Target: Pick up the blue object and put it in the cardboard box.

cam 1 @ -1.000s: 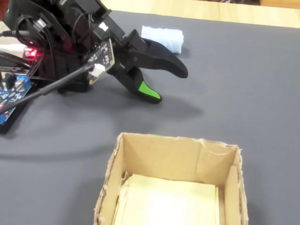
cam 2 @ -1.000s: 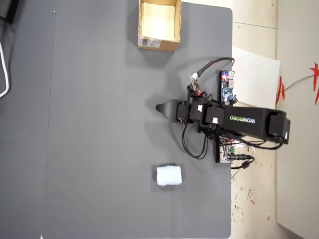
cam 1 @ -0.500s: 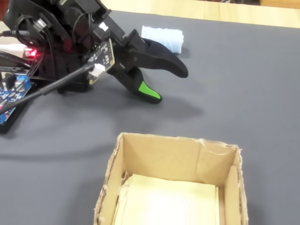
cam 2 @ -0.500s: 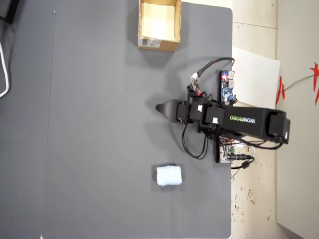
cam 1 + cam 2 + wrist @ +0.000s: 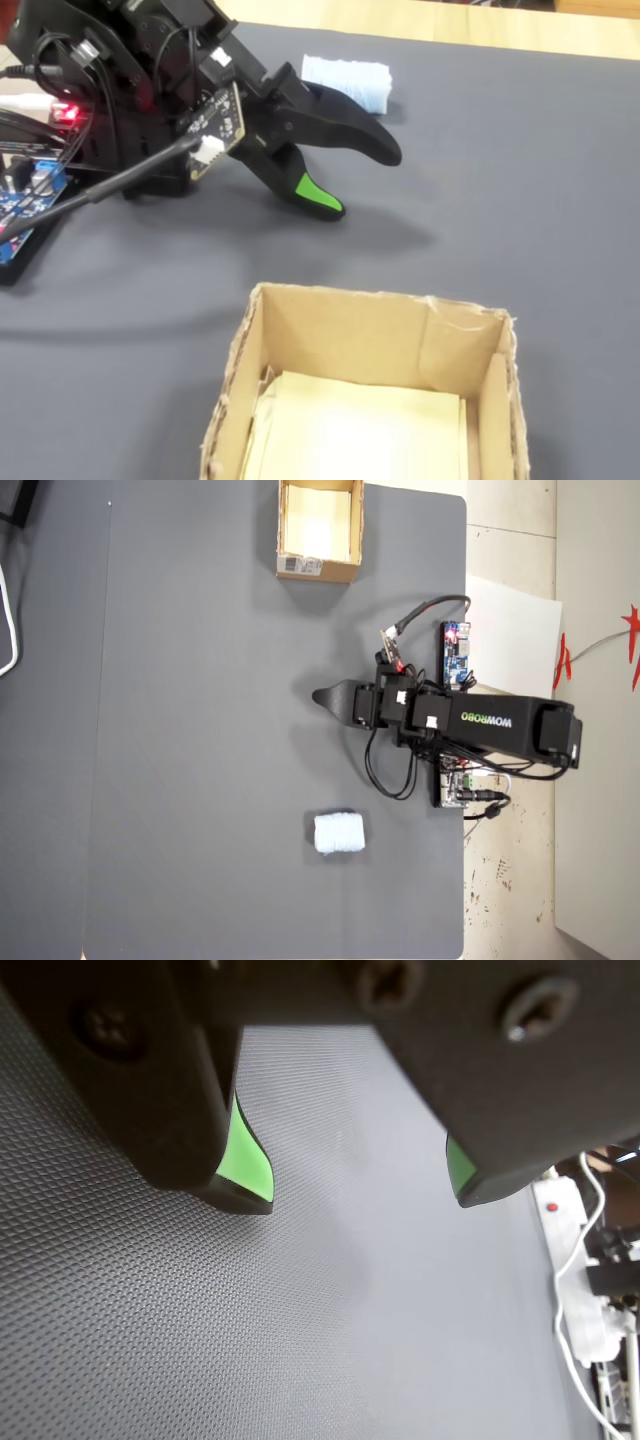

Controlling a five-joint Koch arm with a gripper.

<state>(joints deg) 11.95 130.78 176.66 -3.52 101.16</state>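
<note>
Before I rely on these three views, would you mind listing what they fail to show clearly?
- The blue object: absent from the wrist view; in the fixed view the pincer covers its near edge.
- The cardboard box: its bottom is cut off by the fixed view's lower edge; its barcode label is too small to read overhead.
- The pincer's opening: overhead its jaws overlap; the wrist and fixed views show the gap.

Even, bright light from above gives you soft shadows on the grey mat [image 5: 200,730], the clearest under the arm [image 5: 150,90] in the fixed view. The cardboard box [image 5: 319,530] floor glares nearly white overhead. Your wrist view blurs the near jaws, the mat's weave staying sharp.
</note>
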